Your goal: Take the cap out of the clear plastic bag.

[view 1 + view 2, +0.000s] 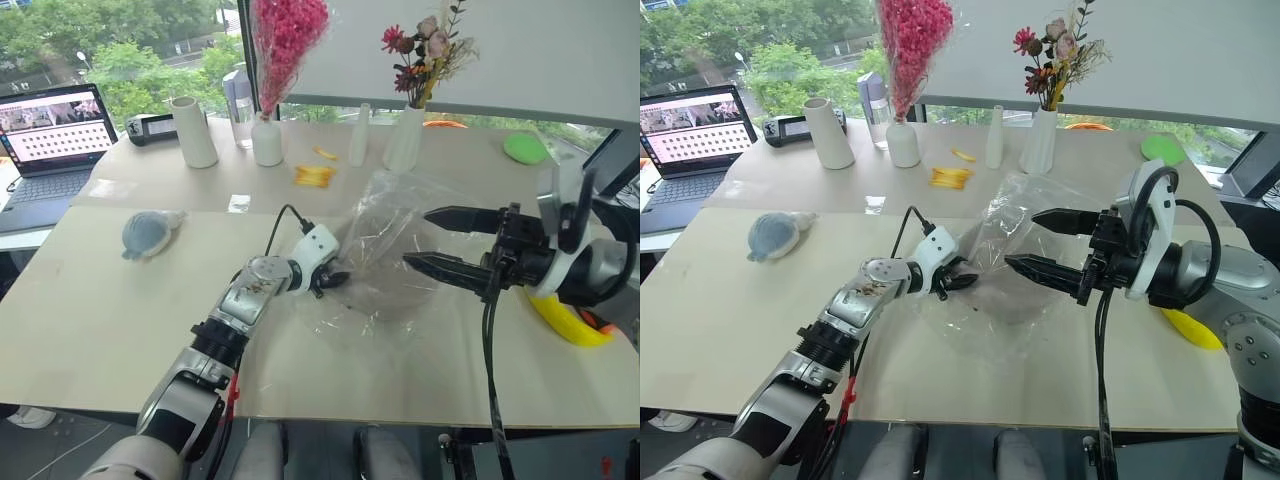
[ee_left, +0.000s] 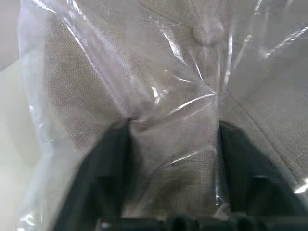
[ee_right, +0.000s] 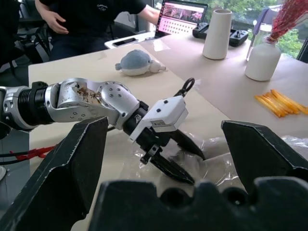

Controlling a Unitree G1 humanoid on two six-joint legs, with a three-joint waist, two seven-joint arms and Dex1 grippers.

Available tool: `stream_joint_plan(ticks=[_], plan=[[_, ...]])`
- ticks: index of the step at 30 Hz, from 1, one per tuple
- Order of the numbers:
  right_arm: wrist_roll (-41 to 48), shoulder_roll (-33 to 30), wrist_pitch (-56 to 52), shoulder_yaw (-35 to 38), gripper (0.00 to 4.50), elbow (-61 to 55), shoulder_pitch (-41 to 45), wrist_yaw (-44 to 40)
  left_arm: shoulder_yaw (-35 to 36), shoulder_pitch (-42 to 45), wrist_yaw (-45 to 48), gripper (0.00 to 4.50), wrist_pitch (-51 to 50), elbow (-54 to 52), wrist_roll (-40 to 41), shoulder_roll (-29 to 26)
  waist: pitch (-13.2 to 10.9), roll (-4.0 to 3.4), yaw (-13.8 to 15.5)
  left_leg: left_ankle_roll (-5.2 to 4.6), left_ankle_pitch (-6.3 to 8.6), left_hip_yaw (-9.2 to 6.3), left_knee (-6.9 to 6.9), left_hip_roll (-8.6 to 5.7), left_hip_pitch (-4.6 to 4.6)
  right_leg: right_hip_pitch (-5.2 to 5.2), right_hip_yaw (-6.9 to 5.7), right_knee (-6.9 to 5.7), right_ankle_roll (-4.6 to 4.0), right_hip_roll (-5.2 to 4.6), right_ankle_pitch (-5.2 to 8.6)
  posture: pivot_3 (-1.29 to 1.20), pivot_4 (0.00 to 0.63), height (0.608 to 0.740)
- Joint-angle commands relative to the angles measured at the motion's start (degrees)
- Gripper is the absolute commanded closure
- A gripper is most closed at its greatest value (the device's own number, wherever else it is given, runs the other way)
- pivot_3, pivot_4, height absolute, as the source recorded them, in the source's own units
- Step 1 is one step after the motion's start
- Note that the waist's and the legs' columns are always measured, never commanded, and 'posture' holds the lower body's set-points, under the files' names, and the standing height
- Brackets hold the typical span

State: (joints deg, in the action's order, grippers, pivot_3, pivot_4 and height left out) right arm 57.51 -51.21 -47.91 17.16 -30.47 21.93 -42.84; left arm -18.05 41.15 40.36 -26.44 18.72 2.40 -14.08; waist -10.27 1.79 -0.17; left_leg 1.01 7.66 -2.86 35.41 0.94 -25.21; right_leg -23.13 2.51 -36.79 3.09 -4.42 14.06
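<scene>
Your left claw [image 1: 958,281] pinches the clear plastic bag [image 1: 1025,215] near the surface's [image 1: 720,300] middle, cap [image 2: 159,67] inside; your right claw [image 1: 1052,245] hovers spread, ready to reach in.

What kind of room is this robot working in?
Probably an office or lab set up for demos: a laptop on a side desk, vases of flowers on paper-covered tables, windows facing trees.

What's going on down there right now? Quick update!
Left gripper pinching bag film over cap. Right gripper open, above bag. Cap inside bag. Nothing in the way.
</scene>
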Motion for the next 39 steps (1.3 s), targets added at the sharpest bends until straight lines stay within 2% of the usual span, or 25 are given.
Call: stream_joint_plan(ticks=[1, 2, 4, 8, 11, 13, 15, 20, 27, 29, 33, 36, 38, 39], plan=[[0.19, -0.32, 1.83, 2.06, 0.0, -1.06, 1.41, 0.39, 0.1, -1.15, 0.91, 3.71, -1.74, 1.03, 0.11, 0.35, 0.0, 0.0, -0.03, 0.0, 0.0, 0.0, 0.0, 0.0, 0.0, 0.0, 0.0, 0.0, 0.0, 0.0, 0.0, 0.0, 0.15, 0.74], [0.22, -0.28, 1.79, 1.96, 0.0, -1.05, 1.54, 0.51, 0.19, -1.16, 0.96, 4.07, -1.79, 0.97, 0.05, 0.37, 0.0, 0.0, -0.05, 0.0, 0.0, 0.0, 0.0, 0.0, 0.01, 0.01, 0.0, 0.0, 0.0, 0.0, 0.0, 0.0, 0.15, 0.74], [0.25, -0.19, 1.76, 1.78, 0.0, -1.02, 1.73, 0.67, 0.4, -1.13, 0.77, 4.46, -1.7, 0.88, -0.27, 0.38, 0.0, 0.0, -0.08, 0.0, 0.0, 0.0, 0.0, 0.0, 0.02, 0.01, 0.0, 0.0, 0.0, 0.0, 0.0, 0.0, 0.15, 0.74], [-0.1, -0.04, 1.9, 1.35, 0.0, -0.69, 2.15, 0.76, 0.12, -0.66, 1.77, 4.46, 1.74, -0.26, -0.98, -0.3, 0.0, 0.0, -0.11, 0.0, 0.0, 0.0, 0.0, 0.0, 0.02, 0.01, 0.0, -0.01, 0.0, 0.0, 0.0, 0.0, 0.15, 0.74], [-0.5, -0.15, 2.04, 1.31, 0.0, -0.19, 2.52, 0.45, 1.18, 0.41, 6.7, 4.46, 7.71, -4.01, 1.45, -1.44, 0.0, 0.0, -0.21, 0.0, 0.0, 0.0, 0.0, 0.01, 0.02, -0.01, 0.0, 0.0, -0.01, 0.01, 0.0, 0.0, 0.15, 0.74], [-0.82, -0.34, 2.14, 1.39, 0.0, 0.18, 2.71, 0.16, 1.5, 2.02, 9.4, 4.46, 12.36, -3.82, 0.93, -3.5, -0.01, 0.0, -0.22, 0.0, 0.0, 0.0, 0.0, 0.01, -0.01, -0.04, 0.0, 0.0, -0.02, 0.0, -0.01, 0.0, 0.15, 0.74], [-0.99, -0.79, 2.25, 1.99, 0.0, 0.79, 2.86, -0.39, 1.58, 4.01, 15.94, 4.46, 19.83, -3.16, 0.82, -7.85, -0.03, 0.02, -0.32, 0.0, 0.0, 0.01, 0.0, 0.0, -0.02, -0.05, 0.0, 0.01, -0.04, 0.0, -0.02, 0.0, 0.15, 0.74], [-1.6, -1.55, 2.79, 3.02, 0.0, 1.85, 2.85, -1.36, 2.84, 10.11, 26.86, 4.46, 38.32, 7.41, 0.86, -15.63, -0.03, -0.01, -0.54, 0.0, 0.0, 0.02, -0.01, 0.02, -0.06, -0.09, 0.0, 0.04, -0.18, 0.0, -0.09, 0.0, 0.15, 0.74], [-1.82, -0.84, 3.14, 2.3, 0.0, 1.76, 3.14, -1.03, 4.73, 17.61, 39.35, 4.46, 53.14, 27.43, 2.93, -15.47, -0.04, 0.01, -0.43, -0.01, 0.0, 0.01, -0.01, 0.02, -0.14, -0.11, -0.04, 0.08, -0.15, -0.01, -0.08, 0.0, 0.15, 0.74], [-1.74, -0.72, 3.07, 2.29, 0.0, 1.59, 3.08, -0.87, 3.92, 20.03, 40.55, 4.46, 57.15, 32.86, 0.75, -15.32, -0.05, 0.01, -0.42, -0.01, 0.0, 0.01, -0.01, 0.02, -0.16, -0.11, -0.04, 0.06, -0.14, -0.01, -0.07, 0.0, 0.15, 0.74], [-1.21, -0.51, 2.64, 2.67, 0.0, 0.83, 2.5, -0.43, 1.9, 26.29, 27.22, 4.46, 66.78, 45.94, -9.05, -15.23, -0.05, 0.02, -0.46, -0.01, 0.0, 0.01, -0.01, 0.0, -0.18, -0.12, -0.05, 0.07, 0.02, 0.0, 0.0, 0.0, 0.15, 0.74], [-0.85, -0.32, 2.37, 2.81, 0.0, 0.37, 2.27, 0.13, 0.47, 29.06, 16.24, 4.46, 68.93, 51.47, -15.08, -15.71, -0.06, 0.04, -0.66, -0.01, 0.0, 0.01, -0.01, 0.0, -0.17, -0.11, -0.03, 0.02, 0.04, 0.0, 0.0, 0.0, 0.15, 0.74], [-0.51, -0.2, 2.18, 2.99, 0.0, 0.0, 2.03, 0.51, -1.22, 30.0, 8.8, 3.72, 68.08, 54.22, -19.5, -16.54, -0.07, 0.04, -0.68, -0.01, 0.0, 0.0, -0.01, 0.01, -0.17, -0.15, -0.03, 0.0, 0.06, 0.01, 0.0, 0.0, 0.15, 0.74], [-0.44, -0.16, 2.12, 3.03, 0.0, -0.16, 1.91, 0.66, -2.69, 30.31, 4.07, 3.52, 67.69, 55.1, -22.44, -17.21, -0.07, 0.04, -0.68, -0.01, 0.0, 0.0, -0.01, 0.01, -0.17, -0.14, -0.04, -0.01, 0.06, 0.02, 0.0, 0.0, 0.15, 0.74]])
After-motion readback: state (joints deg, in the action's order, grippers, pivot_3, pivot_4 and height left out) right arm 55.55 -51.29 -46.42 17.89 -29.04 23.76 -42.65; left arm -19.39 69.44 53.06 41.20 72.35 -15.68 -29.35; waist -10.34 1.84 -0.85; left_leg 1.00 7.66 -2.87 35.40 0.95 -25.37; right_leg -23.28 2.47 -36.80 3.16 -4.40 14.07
